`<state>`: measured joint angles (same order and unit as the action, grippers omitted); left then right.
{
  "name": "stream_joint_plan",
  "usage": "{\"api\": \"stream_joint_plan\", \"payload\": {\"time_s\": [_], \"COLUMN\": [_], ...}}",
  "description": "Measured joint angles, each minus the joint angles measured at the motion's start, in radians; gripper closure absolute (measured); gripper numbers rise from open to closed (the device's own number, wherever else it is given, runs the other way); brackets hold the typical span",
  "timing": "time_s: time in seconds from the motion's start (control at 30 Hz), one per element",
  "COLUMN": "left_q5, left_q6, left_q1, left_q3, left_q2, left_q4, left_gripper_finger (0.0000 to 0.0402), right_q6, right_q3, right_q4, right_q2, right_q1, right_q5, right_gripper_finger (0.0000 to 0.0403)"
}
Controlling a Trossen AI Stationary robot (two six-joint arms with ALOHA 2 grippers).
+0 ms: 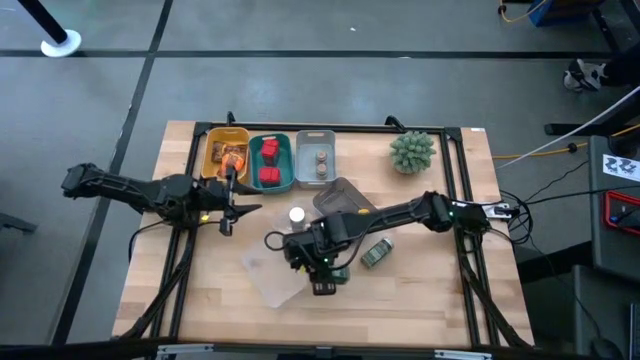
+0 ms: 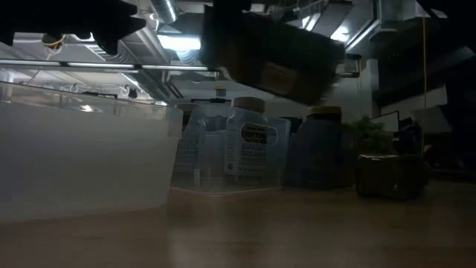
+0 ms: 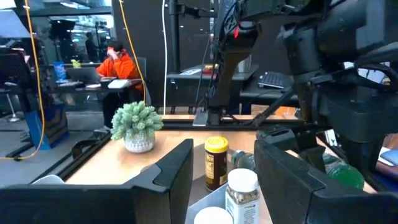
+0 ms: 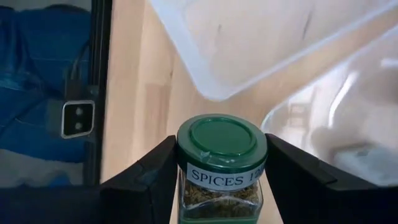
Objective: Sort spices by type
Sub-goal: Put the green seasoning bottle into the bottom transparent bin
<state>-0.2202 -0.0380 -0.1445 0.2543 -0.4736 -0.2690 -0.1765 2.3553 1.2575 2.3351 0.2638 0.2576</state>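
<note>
left pincer [image 1: 240, 207]: part open, mid-table, holds nothing | right pincer [image 4: 221, 180]: clamped, front centre

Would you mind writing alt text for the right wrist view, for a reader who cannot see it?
The right claw grips a green-lidded clear jar labelled "SPICES", one dark finger against each side. Beyond it are the wooden table and clear plastic trays.

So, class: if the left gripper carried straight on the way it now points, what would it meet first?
Probably the white-capped bottle, which stands between and just beyond the left gripper, with the yellow-lidded jar close behind it. Depth is hard to judge.
</note>
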Motion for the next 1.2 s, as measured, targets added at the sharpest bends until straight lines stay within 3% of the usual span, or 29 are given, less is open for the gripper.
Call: {"api": "stream_joint_plan", "payload": {"time_s": [0.27, 0.6, 0.93, 1.2], "left_q5": [0.0, 0.0, 0.0, 0.0], "left_q6": [0.0, 0.0, -0.033, -0.043], "left_q1": [0.0, 0.0, 0.0, 0.0], "left_q3": [0.0, 0.0, 0.0, 0.0], "left_q2": [0.01, 0.009, 0.01, 0.032], "left_q4": [0.009, 0.022, 0.023, 0.025], "left_gripper_finger": [0.0247, 0.0247, 0.0247, 0.0247], "right_q6": [0.184, 0.389, 0.399, 0.471], "right_q3": [0.0, 0.001, -0.012, -0.016], "right_q4": [-0.084, -0.399, -0.677, -0.798], "right_q2": [-0.012, -0.012, -0.002, 0.081], "right_q1": [-0.029, -0.062, -0.076, -0.076], "right_q5": [-0.092, -0.091, -0.049, -0.037], "right_gripper_finger": [0.0197, 0.0197, 0.0197, 0.0197]}}
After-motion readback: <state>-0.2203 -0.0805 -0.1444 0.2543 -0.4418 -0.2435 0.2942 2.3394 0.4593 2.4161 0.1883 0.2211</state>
